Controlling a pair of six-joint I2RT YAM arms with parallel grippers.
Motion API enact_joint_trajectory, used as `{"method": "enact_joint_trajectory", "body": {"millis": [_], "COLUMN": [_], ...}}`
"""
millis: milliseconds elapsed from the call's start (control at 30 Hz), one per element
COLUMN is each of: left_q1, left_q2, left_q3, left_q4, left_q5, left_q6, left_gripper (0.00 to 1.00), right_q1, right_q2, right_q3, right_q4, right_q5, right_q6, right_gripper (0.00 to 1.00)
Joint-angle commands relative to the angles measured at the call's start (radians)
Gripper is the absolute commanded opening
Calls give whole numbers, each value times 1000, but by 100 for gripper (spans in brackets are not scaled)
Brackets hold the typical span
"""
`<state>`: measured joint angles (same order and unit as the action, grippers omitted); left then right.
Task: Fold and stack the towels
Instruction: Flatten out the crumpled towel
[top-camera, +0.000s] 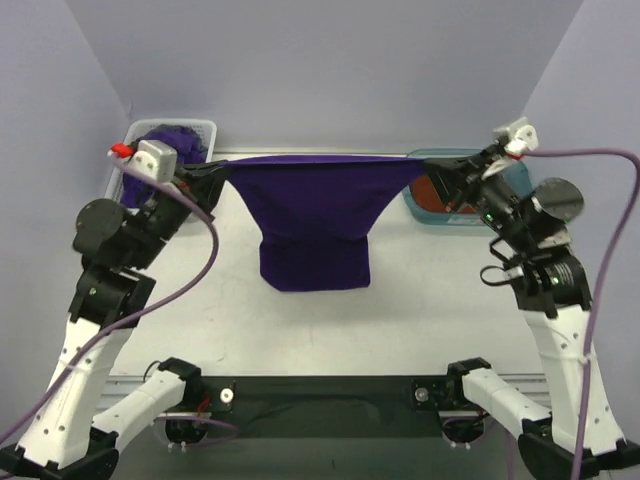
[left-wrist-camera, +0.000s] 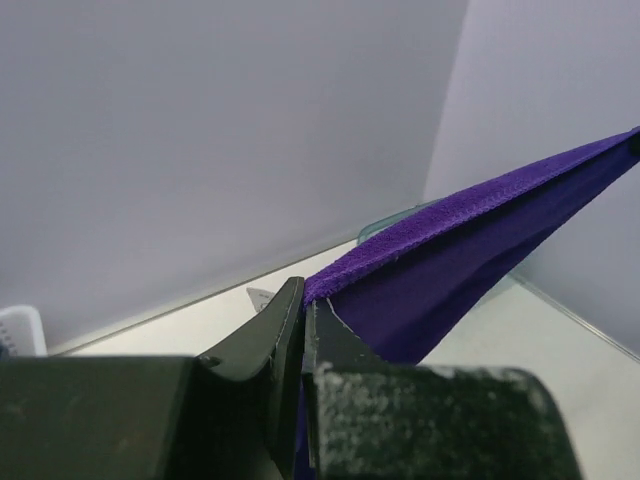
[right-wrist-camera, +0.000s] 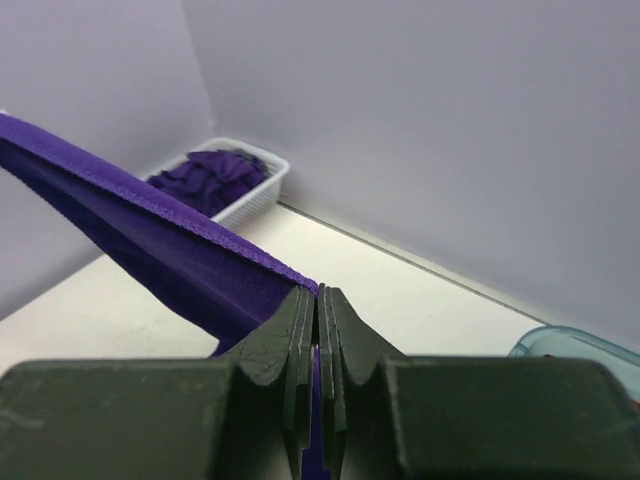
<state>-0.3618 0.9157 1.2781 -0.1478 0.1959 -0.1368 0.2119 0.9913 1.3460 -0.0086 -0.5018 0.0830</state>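
Purple towels (top-camera: 170, 140) fill white basket (top-camera: 205, 126) at 10 o'clock; teal tray (top-camera: 412, 206) at 2 o'clock holds rust-orange towel (top-camera: 432, 196); left hand (top-camera: 222, 170) and right hand (top-camera: 426, 166) each pinch stretched purple towel (top-camera: 315, 225).

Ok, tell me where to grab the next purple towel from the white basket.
Probably best to pinch a raised fold atop the crumpled purple pile, coming straight down. The walls of the white basket block every side, and no towel corner shows clearly.
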Motion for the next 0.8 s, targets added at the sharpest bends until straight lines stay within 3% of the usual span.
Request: {"method": "enact_joint_trajectory", "body": {"millis": [0,200,400,500,667,767], "left_q1": [-6,-5,12,29,44,44], "left_q2": [-102,-204,-114,-66,14,69], "left_q3": [-10,226,562,654,692,638], "left_q4": [-85,-145,-197,-194,-187,-179], "left_q5": [-31,105,241,269,229,189], "left_q6": [0,-72,-176,-208,-219,-227], "left_gripper": [0,0,0,0,0,0], "right_q1": [-12,-12,-12,-14,-12,-12], "right_q2": [-109,-249,-241,-208,-116,-59], "right_q3": [-27,163,360,442,519,506], "right_q4": [-74,-154,-160,-159,-117,-76], "right_q5": [5,13,52,72,109,117], "right_q6": [34,50,40,44,67,78], "right_gripper": [0,0,0,0,0,0]}}
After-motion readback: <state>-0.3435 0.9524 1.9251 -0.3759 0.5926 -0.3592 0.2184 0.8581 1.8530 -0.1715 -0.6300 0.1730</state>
